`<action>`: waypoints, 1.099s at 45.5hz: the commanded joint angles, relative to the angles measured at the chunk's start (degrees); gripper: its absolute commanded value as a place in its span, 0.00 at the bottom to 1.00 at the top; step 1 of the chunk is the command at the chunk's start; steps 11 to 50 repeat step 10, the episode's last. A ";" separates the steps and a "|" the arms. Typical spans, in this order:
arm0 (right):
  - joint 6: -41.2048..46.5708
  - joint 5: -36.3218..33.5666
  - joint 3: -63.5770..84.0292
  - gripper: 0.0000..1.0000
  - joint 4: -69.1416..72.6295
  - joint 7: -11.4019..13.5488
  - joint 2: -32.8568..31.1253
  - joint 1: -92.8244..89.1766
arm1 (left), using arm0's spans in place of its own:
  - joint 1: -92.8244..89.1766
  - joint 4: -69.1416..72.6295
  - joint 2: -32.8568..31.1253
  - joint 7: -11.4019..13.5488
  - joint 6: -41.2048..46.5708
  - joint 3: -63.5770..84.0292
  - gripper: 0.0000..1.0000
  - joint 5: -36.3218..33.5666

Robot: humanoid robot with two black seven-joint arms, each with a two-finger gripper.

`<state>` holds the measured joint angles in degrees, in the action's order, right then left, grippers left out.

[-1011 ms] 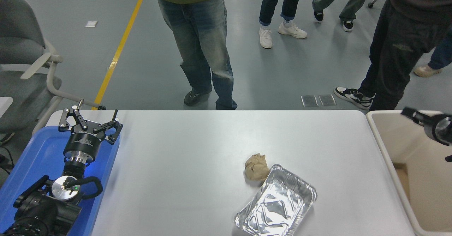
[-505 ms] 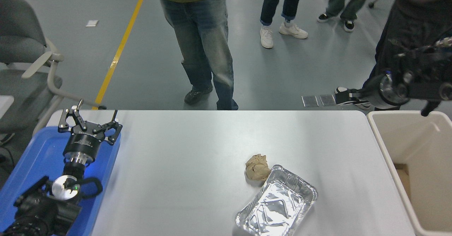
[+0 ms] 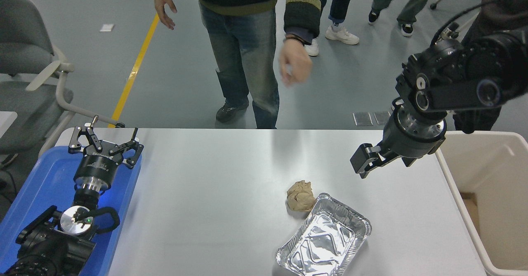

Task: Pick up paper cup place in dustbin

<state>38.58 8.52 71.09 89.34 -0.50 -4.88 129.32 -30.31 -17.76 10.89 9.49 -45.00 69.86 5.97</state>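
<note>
No paper cup shows anywhere in the head view. The cream dustbin (image 3: 491, 173) stands at the table's right end, and its visible inside shows only a brown patch at the bottom. My right gripper (image 3: 364, 162) hangs above the table's right part, just left of the dustbin's rim, pointing down and to the left. I cannot tell how it stands and I see nothing in it. My left gripper (image 3: 105, 140) is parked open over the blue tray (image 3: 41, 177) at the lower left.
A crumpled brown paper ball (image 3: 300, 195) lies mid-table against a foil tray (image 3: 324, 237). A person stands at the far edge with a blurred hand (image 3: 295, 65) lowered toward the table. Other people's legs show behind. A grey chair (image 3: 24, 61) stands far left.
My right arm has swung from over the dustbin, up and leftward, to above the table's right part. The person at the far side has leaned in and lowered a hand.
</note>
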 commanded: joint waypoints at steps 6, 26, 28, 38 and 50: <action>3.25 -5.88 3.62 1.00 0.49 -0.03 1.54 1.72 | 0.08 0.00 0.01 0.01 0.00 0.01 0.99 0.09; 2.73 -6.23 3.80 1.00 0.31 -0.12 1.45 1.64 | 0.08 0.00 0.01 0.01 0.00 0.01 0.99 0.09; 2.73 -6.23 3.80 1.00 0.31 -0.12 1.45 1.64 | 0.08 0.00 0.01 0.01 0.00 0.01 0.99 0.09; 2.73 -6.23 3.80 1.00 0.31 -0.12 1.45 1.64 | 0.08 0.00 0.01 0.01 0.00 0.01 0.99 0.09; 2.73 -6.23 3.80 1.00 0.31 -0.12 1.45 1.64 | 0.08 0.00 0.01 0.01 0.00 0.01 0.99 0.09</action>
